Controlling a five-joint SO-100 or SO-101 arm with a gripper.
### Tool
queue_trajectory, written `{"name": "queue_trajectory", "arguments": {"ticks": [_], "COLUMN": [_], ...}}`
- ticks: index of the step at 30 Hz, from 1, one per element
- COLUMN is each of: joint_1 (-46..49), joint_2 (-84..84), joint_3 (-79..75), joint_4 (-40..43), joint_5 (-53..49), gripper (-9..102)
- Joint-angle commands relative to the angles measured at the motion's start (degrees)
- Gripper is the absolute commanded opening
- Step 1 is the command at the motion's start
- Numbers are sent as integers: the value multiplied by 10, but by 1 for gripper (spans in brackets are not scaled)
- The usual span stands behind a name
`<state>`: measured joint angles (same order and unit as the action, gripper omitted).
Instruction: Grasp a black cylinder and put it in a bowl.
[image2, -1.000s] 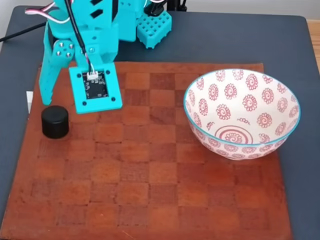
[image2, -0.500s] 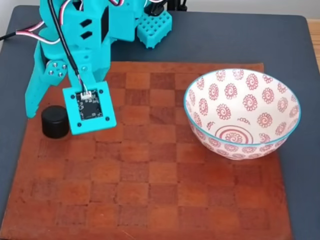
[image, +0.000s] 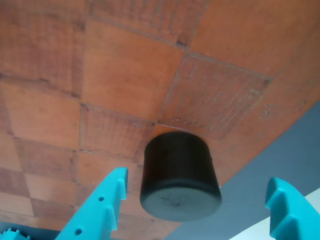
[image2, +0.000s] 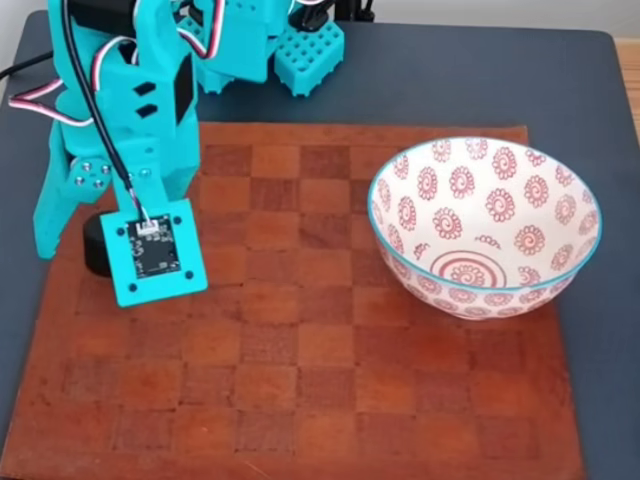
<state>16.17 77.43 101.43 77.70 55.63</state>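
The black cylinder (image: 179, 179) stands on the board's edge square, between my teal fingers in the wrist view, closer to the left one. My gripper (image: 197, 177) is open around it, and I see no finger touching it. From the fixed view the gripper (image2: 95, 255) has come down over the cylinder (image2: 94, 240), which the camera plate half hides. The white bowl (image2: 430, 285) with red motifs sits at the board's right side, with nothing in it.
A brown wooden checkerboard (image2: 300, 380) lies on a dark grey tabletop (image2: 450, 80). The arm's teal base (image2: 305, 55) stands at the back. In the wrist view the board's edge runs beside the cylinder, with grey tabletop (image: 285, 150) beyond.
The arm has swung left and lowered. The open gripper has come down around the cylinder, and its camera plate now covers part of it. Cylinder and bowl have not moved.
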Motion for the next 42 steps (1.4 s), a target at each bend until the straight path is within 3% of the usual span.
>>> {"name": "queue_trajectory", "arguments": {"ticks": [1,8,17,42], "joint_1": [8,11,11,25], "joint_2": [3,3,2,2], "joint_3": [-20,-12,11,8], "joint_4": [4,4,-4,-20], "joint_5": [-4,0,6,7], "gripper": [34,34,24,24]}}
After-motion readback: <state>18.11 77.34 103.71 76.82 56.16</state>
